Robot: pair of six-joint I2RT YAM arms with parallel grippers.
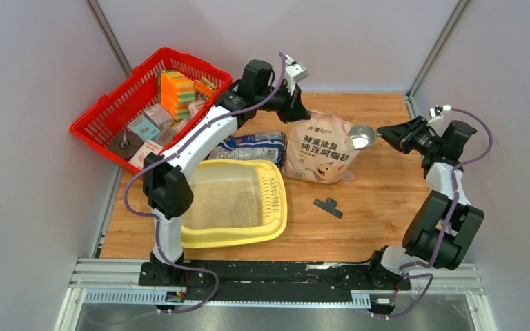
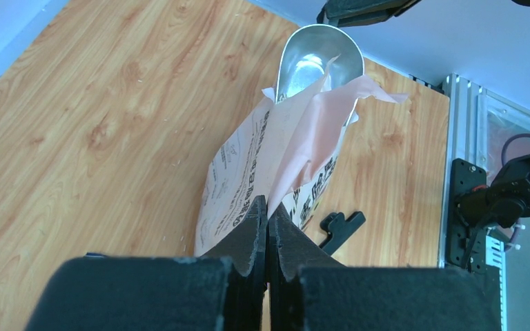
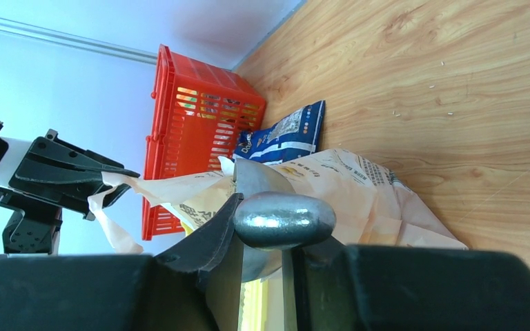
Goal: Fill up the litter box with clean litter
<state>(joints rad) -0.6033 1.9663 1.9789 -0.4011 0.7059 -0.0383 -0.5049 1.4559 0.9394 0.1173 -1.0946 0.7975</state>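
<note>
The pale-yellow litter box lies at the table's near left with beige clean litter in it. The tan litter bag with dark lettering stands behind it. My left gripper is shut on the bag's torn top edge and holds it up. My right gripper is shut on the handle of a metal scoop, whose bowl sits at the bag's open mouth. I cannot tell whether the scoop holds litter.
A red mesh basket with boxes and sponges stands at the back left. A blue-and-white printed bag lies between the basket and the litter box. A black clip lies on the wood right of the box.
</note>
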